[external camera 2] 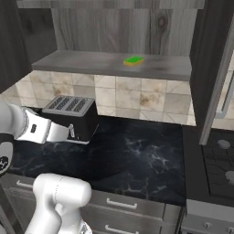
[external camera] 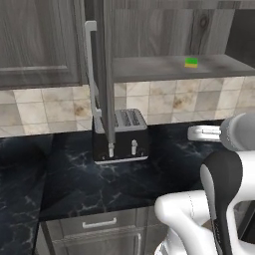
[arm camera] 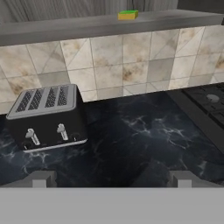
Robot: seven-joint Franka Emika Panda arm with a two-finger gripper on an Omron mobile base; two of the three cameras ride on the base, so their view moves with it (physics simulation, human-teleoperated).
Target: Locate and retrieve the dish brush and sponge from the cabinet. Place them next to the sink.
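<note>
So the cabinet (external camera: 164, 30) is already swung open, its door (external camera: 105, 74) edge-on with the long silver handle (external camera: 91, 69) facing out, and that looks like the only part of the job done so far. Nothing's been picked up yet, and I can't spot the brush anywhere on the shelf from these angles. The sink isn't around either, so there's probably some driving left after the grabbing.

Below it is the dark marble worktop (external camera 2: 137, 155) with a black toaster (arm camera: 46, 116) sitting at about 9 o'clock in the hand view, and a stove (external camera 2: 219, 160) off at 3 o'clock.

The arm's fingers (arm camera: 111, 178) are spread as wide as they go, holding nothing, hanging low over the worktop, well below the shelf.

The sponge (arm camera: 127, 15) sits on the cabinet shelf (external camera 2: 91, 61), up at 12 o'clock in the hand view, green side up with the yellow layer underneath. It's lying flat, and its long side seems to run roughly along the shelf's front edge, though it's tiny so don't quote me. My guess is the hand needs to climb a fair way before it can reach in.
</note>
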